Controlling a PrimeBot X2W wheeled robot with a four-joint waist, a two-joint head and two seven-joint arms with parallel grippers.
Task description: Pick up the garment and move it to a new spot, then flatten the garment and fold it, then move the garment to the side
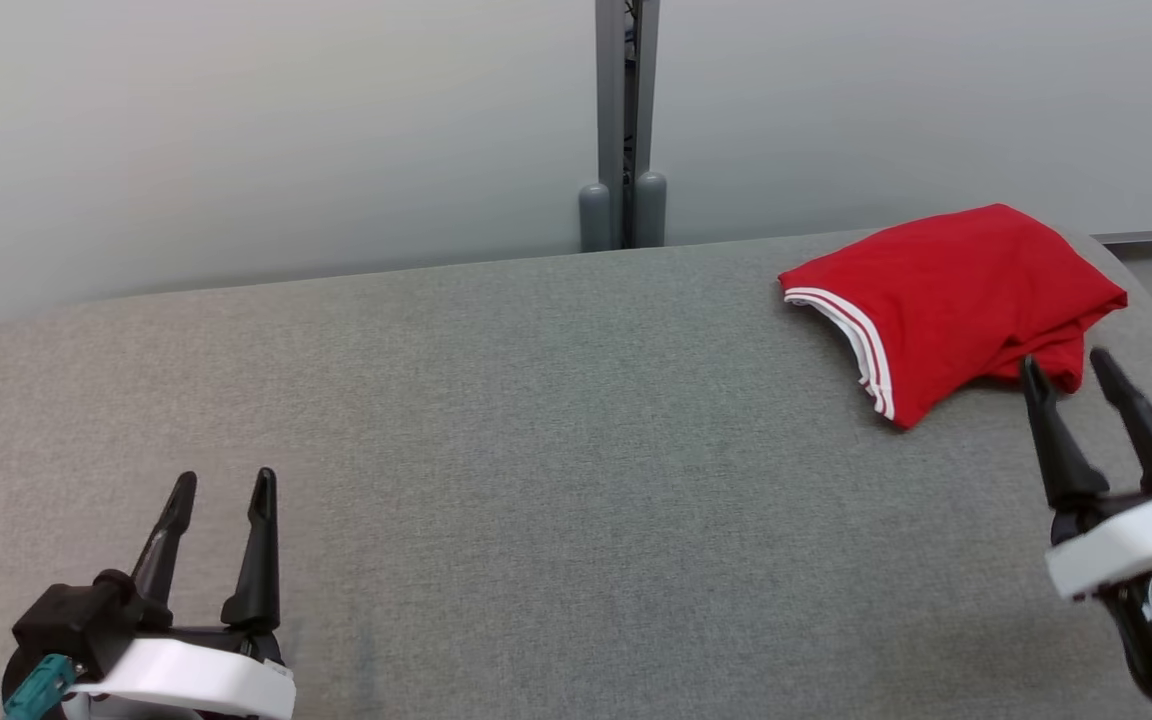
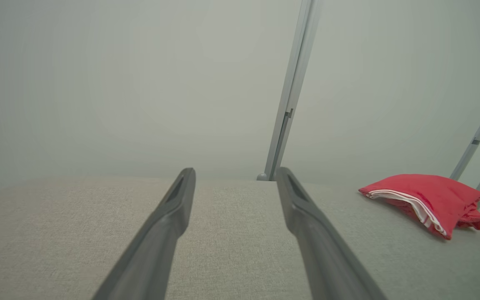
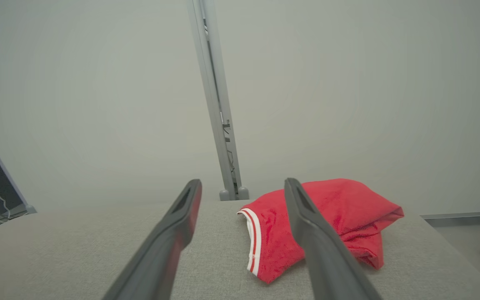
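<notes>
Jaws parted on both sides, nothing held in either. Left gripper (image 1: 225, 476) held well above the near left of the grey padded table (image 1: 536, 450), fingers pointing across bare cloth. Well apart from the work, probably parked there to keep out of the way. Right gripper (image 1: 1066, 360) at the near right, aimed at the near edge of the red garment (image 1: 946, 290), tips overlapping that edge in the head view. Contact with the cloth not decidable from there. Judging by the right wrist view, a clear gap, with the bundle lying ahead of the fingers and one finger merely crossing in front of it.

Garment at the far right of the table, close to the rounded corner, near the pale wall (image 1: 236, 130) and to the right of the grey post (image 1: 624, 120). Folded into a compact, thick packet several layers deep, white-striped hem (image 1: 851, 335) turned toward the table's middle, a loose lump of cloth poking out at the near right edge.

Reads as the last step — packet already folded and set off to the side, open right jaws consistent with a release there. Could equally be an approach for a new grasp; not decidable from this alone. Worth watching: closeness to the table edge, and that loose lump — likely to snag a finger and drag the fold open.
</notes>
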